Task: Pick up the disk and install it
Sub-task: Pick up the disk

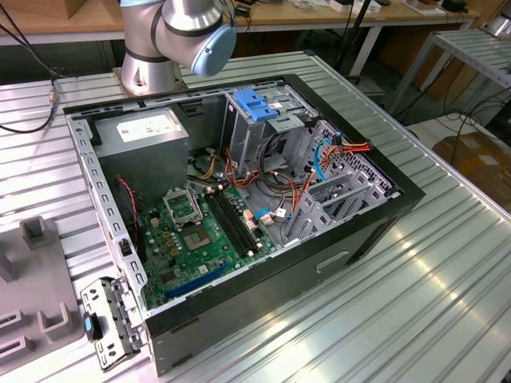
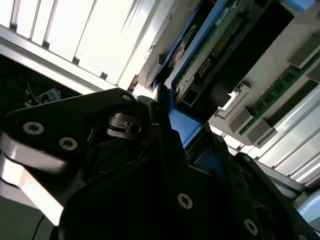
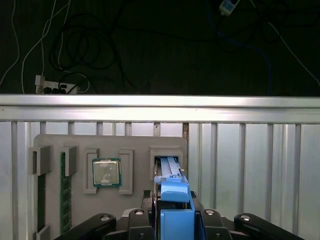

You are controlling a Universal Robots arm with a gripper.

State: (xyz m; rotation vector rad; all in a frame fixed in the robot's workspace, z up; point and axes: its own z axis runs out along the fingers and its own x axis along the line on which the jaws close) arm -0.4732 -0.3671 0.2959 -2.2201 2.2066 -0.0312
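The disk, a dark drive with bright blue side rails, stands on edge in a slot of the grey parts tray. My gripper sits right over it, with its dark fingers pressed against both blue sides, shut on the disk. In the second wrist view the disk shows its green board and connector pins, and my gripper meets its blue rail. The open computer case lies on the table in the exterior view.
Inside the case are a grey power supply, a motherboard, loose cables and a drive cage topped by a light-blue latch plate. The tray also holds a processor chip and memory sticks. The arm's base stands behind the case.
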